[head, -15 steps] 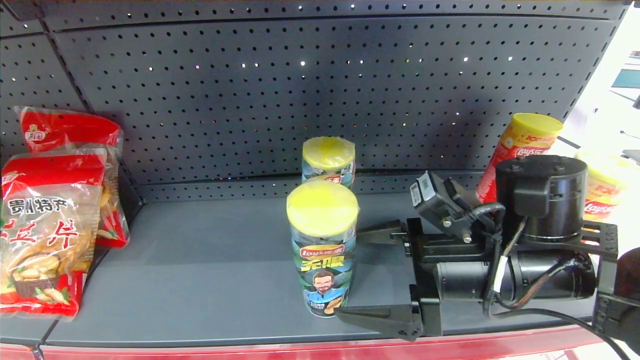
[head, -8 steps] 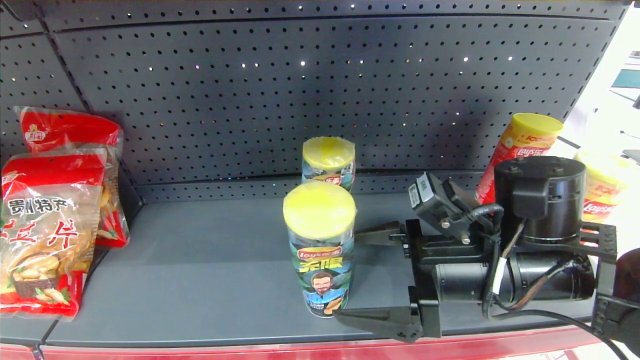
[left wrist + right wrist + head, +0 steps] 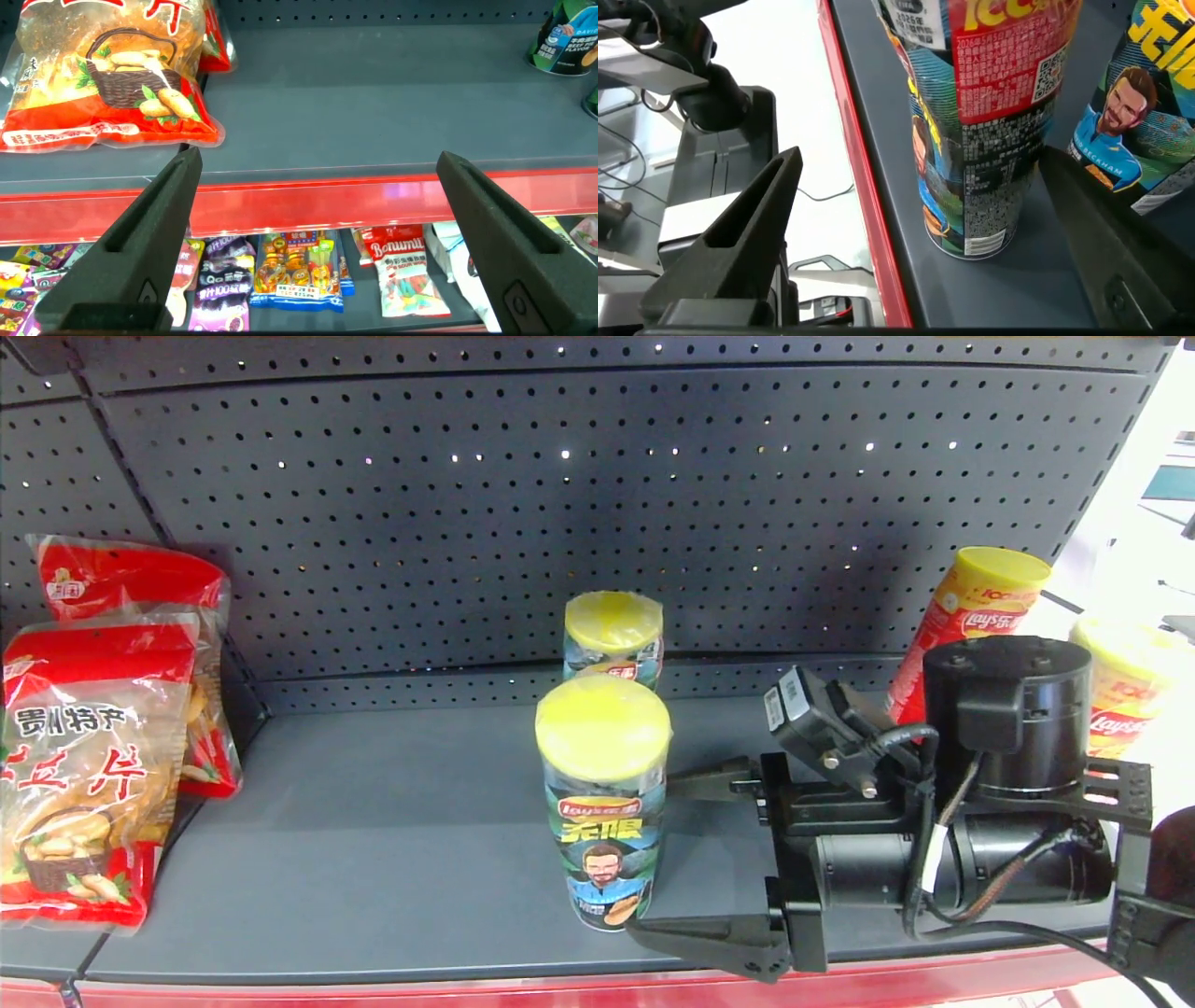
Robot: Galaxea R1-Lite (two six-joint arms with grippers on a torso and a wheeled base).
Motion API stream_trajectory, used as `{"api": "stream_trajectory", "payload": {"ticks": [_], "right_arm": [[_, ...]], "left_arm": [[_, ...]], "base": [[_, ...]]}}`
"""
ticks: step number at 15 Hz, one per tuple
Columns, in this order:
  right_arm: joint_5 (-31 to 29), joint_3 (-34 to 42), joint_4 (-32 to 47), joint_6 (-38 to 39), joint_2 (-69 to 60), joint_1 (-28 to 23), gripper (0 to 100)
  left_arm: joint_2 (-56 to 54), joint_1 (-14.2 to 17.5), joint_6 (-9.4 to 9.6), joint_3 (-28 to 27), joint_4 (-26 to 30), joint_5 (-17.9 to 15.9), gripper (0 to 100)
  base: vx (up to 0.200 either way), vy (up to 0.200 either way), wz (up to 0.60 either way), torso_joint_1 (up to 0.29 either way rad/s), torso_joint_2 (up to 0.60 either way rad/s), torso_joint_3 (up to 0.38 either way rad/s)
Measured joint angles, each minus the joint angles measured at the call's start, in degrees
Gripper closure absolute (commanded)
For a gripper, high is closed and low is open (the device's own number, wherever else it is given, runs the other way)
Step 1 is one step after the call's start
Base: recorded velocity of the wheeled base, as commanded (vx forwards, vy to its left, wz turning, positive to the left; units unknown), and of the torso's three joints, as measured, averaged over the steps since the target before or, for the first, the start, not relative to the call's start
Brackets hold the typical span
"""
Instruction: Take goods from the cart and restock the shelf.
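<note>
Peanut bags point(image 3: 89, 756) stand at the shelf's point(image 3: 373, 840) left end. The left gripper point(image 3: 318, 161) hangs before the shelf's red front edge, jaws spread, holding nothing. Mid-shelf stand two green cans (both upright): the front can point(image 3: 602, 803) near the edge, the rear can point(image 3: 613, 639) by the back panel. The right gripper point(image 3: 653, 856) flanks the front can, jaws spread wide, not pinching it. Red cans point(image 3: 980, 607) stand farther right.
</note>
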Motion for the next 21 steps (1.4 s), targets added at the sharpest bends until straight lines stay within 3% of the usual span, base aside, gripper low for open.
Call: {"api": "stream_trajectory", "payload": {"ticks": [9, 21], "right_arm": [[-0.33, 0.52, -0.09, 0.09, 0.05, -0.28, 0], [-1.02, 2.40, -1.67, 1.78, -2.33, -4.39, 0]], "left_arm": [[0.00, -0.02, 0.00, 0.00, 0.00, 0.01, 0], [0.00, -0.04, 0.00, 0.00, 0.00, 0.01, 0]], "base": [[0.000, 0.000, 0.00, 0.000, 0.00, 0.000], [0.000, 0.000, 0.00, 0.000, 0.00, 0.000]]}}
